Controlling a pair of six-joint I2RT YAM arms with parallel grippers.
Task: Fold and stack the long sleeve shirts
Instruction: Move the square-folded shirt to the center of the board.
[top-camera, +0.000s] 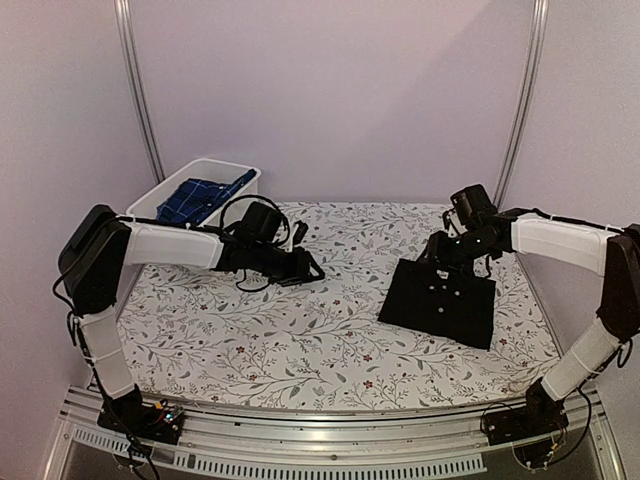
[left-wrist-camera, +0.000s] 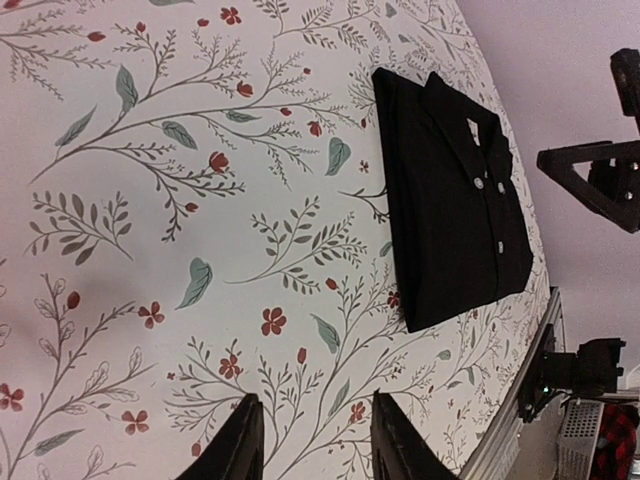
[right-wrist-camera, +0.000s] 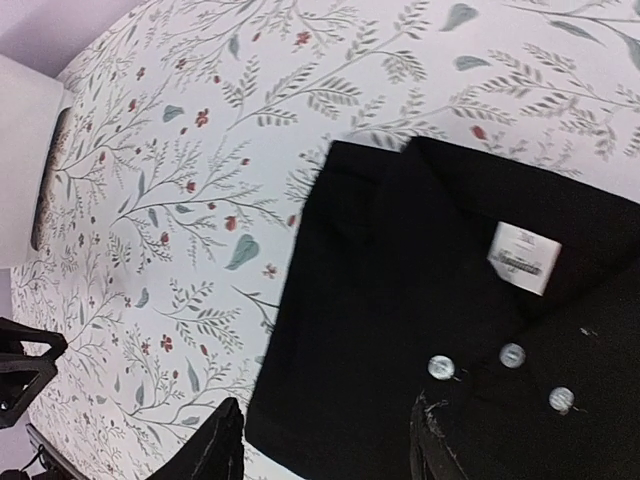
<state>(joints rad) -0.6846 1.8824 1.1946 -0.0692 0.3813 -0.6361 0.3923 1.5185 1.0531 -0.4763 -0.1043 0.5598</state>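
A black long sleeve shirt (top-camera: 440, 300) lies folded into a neat rectangle on the right of the floral table, collar and pale buttons facing up. It also shows in the left wrist view as the black shirt (left-wrist-camera: 450, 200), and it fills the right wrist view as the black shirt (right-wrist-camera: 400, 300). My right gripper (top-camera: 445, 262) hovers just above its collar end, and the right gripper (right-wrist-camera: 325, 405) is open with nothing held. A blue plaid shirt (top-camera: 200, 197) lies bunched in the tub. My left gripper (top-camera: 312, 268) hangs over bare tablecloth at centre-left, where the left gripper (left-wrist-camera: 315, 400) is open and empty.
The white plastic tub (top-camera: 160, 195) stands at the back left corner, behind the left arm. Metal frame poles (top-camera: 140, 90) rise at the back on both sides. The table's near rail (top-camera: 320, 440) carries both arm bases.
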